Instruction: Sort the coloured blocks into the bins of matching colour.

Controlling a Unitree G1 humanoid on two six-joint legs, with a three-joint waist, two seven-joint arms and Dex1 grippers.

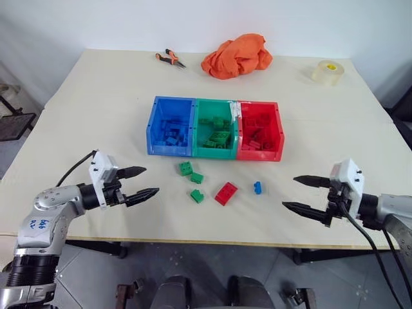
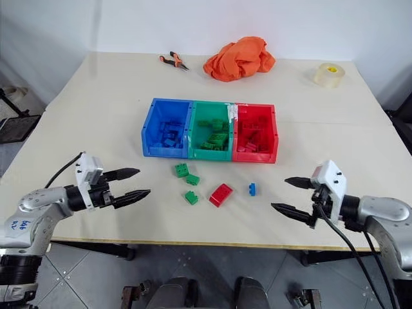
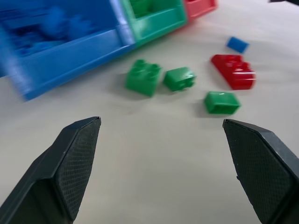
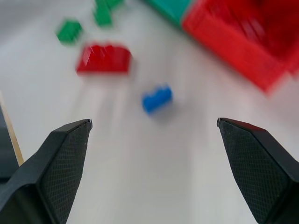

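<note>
Three joined bins sit mid-table: blue (image 1: 170,126), green (image 1: 217,129) and red (image 1: 260,131), each with bricks inside. In front of them lie three loose green blocks (image 1: 186,168) (image 1: 196,177) (image 1: 197,196), a red block (image 1: 226,193) and a small blue block (image 1: 257,187). My left gripper (image 1: 142,183) hovers open to the left of the green blocks, pointing at them, holding nothing. My right gripper (image 1: 302,194) hovers open to the right of the blue block, also with nothing between its fingers. In the left wrist view the green blocks (image 3: 144,77) lie ahead of the fingers; the right wrist view has the blue block (image 4: 157,99) ahead.
An orange cloth (image 1: 237,56), pliers (image 1: 170,59) and a tape roll (image 1: 327,72) lie along the far side of the table. The table's front edge (image 1: 212,242) runs just below both grippers.
</note>
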